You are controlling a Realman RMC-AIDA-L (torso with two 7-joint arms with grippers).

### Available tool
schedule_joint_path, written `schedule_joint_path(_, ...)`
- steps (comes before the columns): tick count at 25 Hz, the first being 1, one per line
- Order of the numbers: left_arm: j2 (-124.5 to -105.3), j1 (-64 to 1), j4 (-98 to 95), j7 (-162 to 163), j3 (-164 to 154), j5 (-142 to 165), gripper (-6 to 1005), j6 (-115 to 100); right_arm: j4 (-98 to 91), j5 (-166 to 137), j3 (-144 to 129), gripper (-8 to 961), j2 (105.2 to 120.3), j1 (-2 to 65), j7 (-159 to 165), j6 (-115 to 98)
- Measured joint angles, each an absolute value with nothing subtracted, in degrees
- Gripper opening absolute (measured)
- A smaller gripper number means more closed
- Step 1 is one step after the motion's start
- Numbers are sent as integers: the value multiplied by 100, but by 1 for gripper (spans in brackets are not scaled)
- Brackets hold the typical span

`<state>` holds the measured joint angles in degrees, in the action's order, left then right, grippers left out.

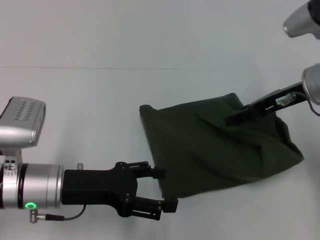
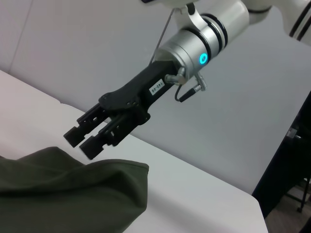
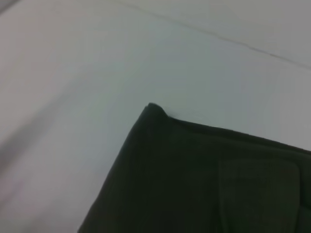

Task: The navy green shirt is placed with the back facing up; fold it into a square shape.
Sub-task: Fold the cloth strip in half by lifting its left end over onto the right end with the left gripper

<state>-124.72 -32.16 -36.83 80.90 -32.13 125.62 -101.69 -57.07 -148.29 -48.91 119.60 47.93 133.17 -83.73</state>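
Head view: the navy green shirt (image 1: 220, 147) lies folded, roughly square, on the white surface (image 1: 100, 100); left claw (image 1: 167, 189), fingers parted, at its near-left edge; right claw (image 1: 235, 119) over the far-right corner.
Left wrist view: right claw (image 2: 82, 138) hovers above the shirt's edge, fingers apart, holding nothing.
Right wrist view: a shirt corner (image 3: 153, 109), bare surface all round.

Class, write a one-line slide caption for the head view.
Folded navy green shirt on the white table; right pincer above its far edge, open left pincer beside its near corner.
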Motion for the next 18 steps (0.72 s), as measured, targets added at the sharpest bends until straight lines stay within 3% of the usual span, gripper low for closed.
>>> schedule_joint_path(18,-12472,-3120,-3654,7935,-3191,12569,939,-10218,-4983,-15215,-5830,686,11998,5156,13669,-7471)
